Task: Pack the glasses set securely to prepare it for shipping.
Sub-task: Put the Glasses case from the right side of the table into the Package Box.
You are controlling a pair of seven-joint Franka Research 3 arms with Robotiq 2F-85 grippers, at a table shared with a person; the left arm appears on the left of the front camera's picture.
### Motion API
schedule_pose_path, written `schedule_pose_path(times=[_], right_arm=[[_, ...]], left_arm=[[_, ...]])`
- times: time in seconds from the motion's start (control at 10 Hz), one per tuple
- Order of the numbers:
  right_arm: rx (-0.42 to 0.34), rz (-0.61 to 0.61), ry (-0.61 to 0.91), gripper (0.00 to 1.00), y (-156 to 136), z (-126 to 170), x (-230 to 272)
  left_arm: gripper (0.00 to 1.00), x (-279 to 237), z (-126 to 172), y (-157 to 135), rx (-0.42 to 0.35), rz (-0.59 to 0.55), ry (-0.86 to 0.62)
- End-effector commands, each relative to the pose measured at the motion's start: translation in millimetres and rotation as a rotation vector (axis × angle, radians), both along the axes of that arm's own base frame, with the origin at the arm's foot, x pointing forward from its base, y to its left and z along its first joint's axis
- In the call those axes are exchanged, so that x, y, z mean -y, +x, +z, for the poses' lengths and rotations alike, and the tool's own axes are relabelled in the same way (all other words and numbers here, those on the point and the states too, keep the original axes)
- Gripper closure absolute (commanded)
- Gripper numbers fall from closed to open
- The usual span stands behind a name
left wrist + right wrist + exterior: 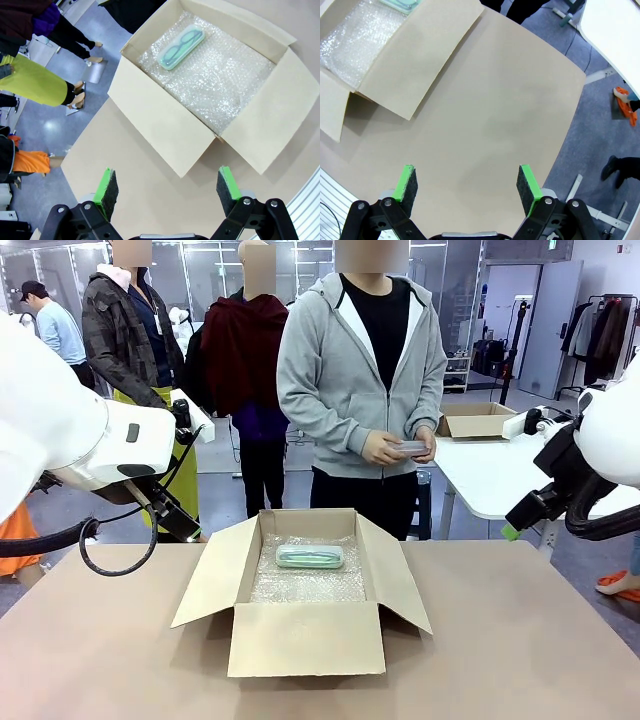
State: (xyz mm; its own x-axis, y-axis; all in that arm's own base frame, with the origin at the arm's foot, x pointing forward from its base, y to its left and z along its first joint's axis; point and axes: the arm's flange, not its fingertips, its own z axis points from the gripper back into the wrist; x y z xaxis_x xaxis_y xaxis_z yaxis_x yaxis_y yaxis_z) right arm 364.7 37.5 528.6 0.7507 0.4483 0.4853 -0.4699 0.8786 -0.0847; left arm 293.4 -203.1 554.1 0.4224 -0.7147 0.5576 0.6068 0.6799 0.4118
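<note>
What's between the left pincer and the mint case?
Only the nearest flap of the box, if the left pincer goes in low. From above, nothing visible: the mint case lies uncovered on bubble wrap.

You have no lettering, label, brand or number that can be read in these views. The one likely sign, a small green plate (552, 246) at the top edge of the front view near the far doorway, is too small for you to make out
</note>
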Motion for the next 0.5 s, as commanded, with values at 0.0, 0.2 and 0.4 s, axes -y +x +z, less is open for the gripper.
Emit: schedule_pose_path(times=[0.0,0.2,0.4], right_arm=[[-0.008,0.0,-0.003,0.0,1.6,2.4,0.2],[-0.008,0.0,-0.003,0.0,1.6,2.4,0.2],[-0.008,0.0,-0.003,0.0,1.6,2.4,0.2]], left_arm=[[0.0,-1.2,0.7,-0.3,0.006,-0.011,0.013],[0.0,-1.2,0.7,-0.3,0.006,-0.011,0.013],[0.0,-1.2,0.7,-0.3,0.006,-0.011,0.013]])
